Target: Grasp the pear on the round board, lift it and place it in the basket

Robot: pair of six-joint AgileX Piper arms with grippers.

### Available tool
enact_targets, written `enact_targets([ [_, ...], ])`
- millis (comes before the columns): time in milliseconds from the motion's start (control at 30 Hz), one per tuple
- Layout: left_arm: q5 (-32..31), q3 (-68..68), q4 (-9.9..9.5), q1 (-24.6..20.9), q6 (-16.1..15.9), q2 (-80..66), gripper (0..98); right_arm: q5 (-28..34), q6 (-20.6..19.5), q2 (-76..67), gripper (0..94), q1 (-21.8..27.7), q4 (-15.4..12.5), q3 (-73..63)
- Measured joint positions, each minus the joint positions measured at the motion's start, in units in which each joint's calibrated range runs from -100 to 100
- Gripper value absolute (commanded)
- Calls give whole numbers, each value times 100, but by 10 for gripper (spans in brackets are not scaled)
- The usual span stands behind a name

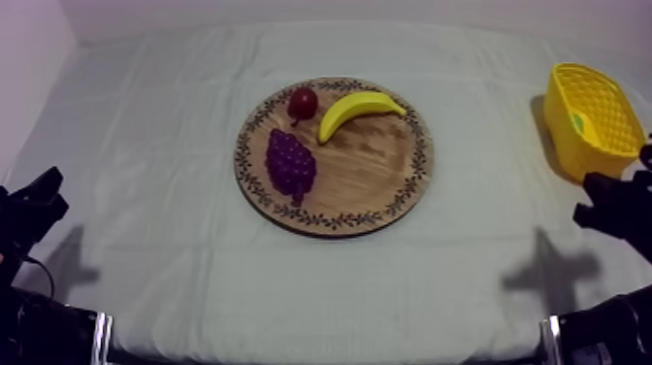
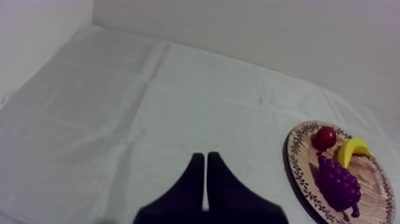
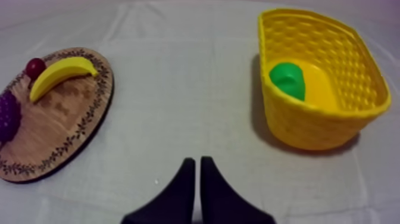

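Note:
The green pear [image 3: 288, 80] lies inside the yellow basket [image 3: 351, 113], which stands at the table's right edge [image 1: 602, 126]; a bit of green [image 1: 578, 123] shows through its rim from above. The round wooden board [image 1: 378, 170] in the middle carries a banana [image 1: 357, 109], purple grapes [image 1: 290, 165] and a small red fruit [image 1: 303, 102]. My left gripper [image 2: 205, 164] is shut on nothing over bare cloth, left of the board [image 2: 369, 179]. My right gripper [image 3: 197, 168] is shut too, empty, over the cloth in front of the basket. Both arms are low at the sides [image 1: 29, 209] [image 1: 616, 209].
Grey-white cloth covers the table, with wide free room left of the board and in front of it. A pale wall rises behind the table's far edge.

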Motion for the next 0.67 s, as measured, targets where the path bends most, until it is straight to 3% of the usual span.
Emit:
enact_targets([
  [233, 0, 0, 0, 0, 0, 0, 1, 148, 30, -1010, 4, 248, -325, 255],
  [367, 0, 0, 0, 0, 0, 0, 1, 226, 57, -1239, 4, 388, -325, 268],
  [667, 0, 0, 0, 0, 0, 0, 1, 279, 950, -1270, 4, 455, -274, 268],
])
